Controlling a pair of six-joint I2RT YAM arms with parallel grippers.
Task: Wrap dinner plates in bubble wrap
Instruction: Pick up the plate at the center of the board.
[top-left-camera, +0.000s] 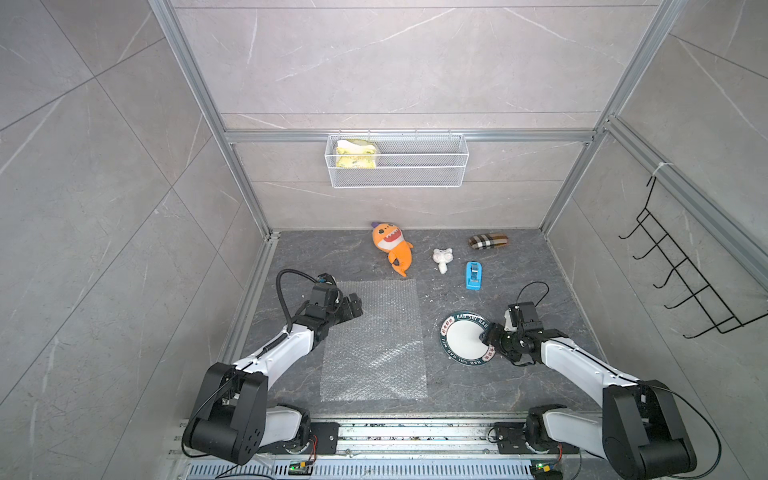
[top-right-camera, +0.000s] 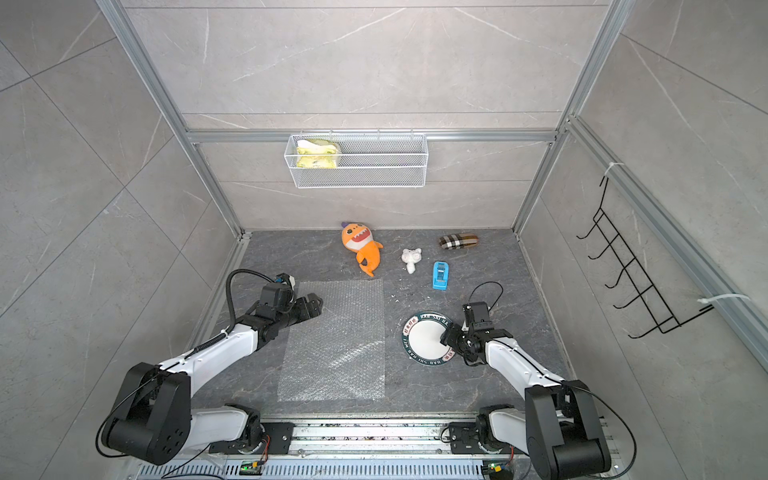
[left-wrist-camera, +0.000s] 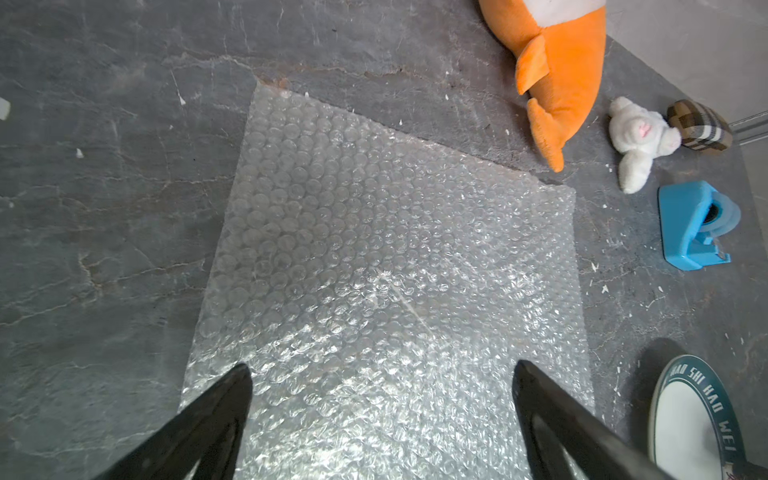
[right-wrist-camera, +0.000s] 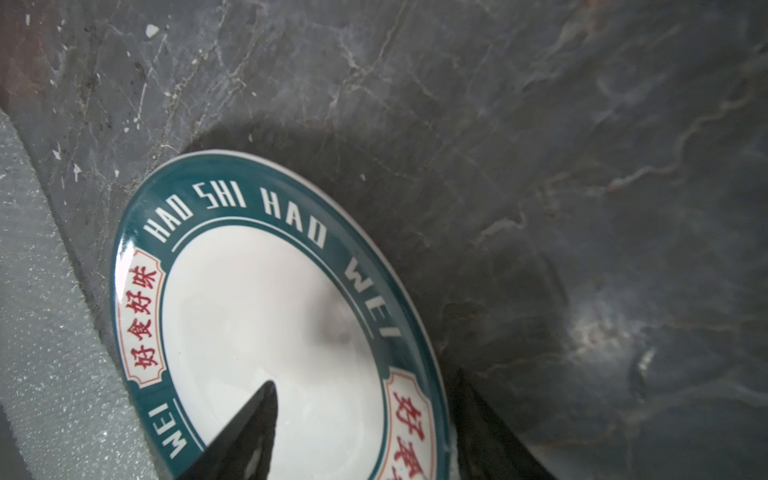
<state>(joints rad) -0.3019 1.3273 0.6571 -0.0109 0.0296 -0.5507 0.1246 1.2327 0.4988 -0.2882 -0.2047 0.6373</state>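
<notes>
Green-rimmed white plate, clear bubble wrap flat beside it, apart

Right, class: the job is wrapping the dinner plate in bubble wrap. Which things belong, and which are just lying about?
Belong: round green-rimmed white plate; clear bubbled plastic sheet.
Lying about: orange plush shark; white plush toy; blue tape dispenser; checked brown pouch; white wire basket.
</notes>
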